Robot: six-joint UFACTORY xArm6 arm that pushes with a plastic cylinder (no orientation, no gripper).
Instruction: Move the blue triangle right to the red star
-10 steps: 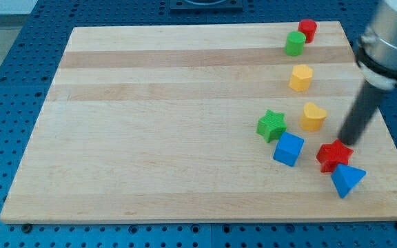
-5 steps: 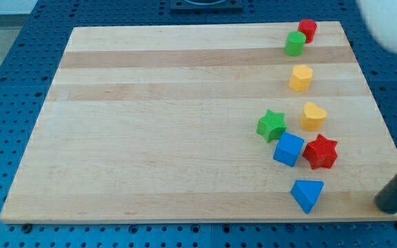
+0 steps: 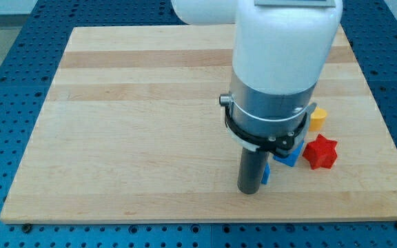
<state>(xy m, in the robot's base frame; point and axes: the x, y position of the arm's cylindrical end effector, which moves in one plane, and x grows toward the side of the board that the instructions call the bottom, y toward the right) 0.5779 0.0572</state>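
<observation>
My tip (image 3: 250,191) now hides the blue triangle (image 3: 266,175).

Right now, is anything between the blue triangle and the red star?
Yes. The blue triangle is mostly hidden and peeks out just right of my tip. The blue cube sits between it and the red star, close by the star's left, so it partly blocks the way.

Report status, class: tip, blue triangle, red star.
My tip down, touching left of blue triangle, mostly hidden. Red star to its right. Blue cube between them.
</observation>
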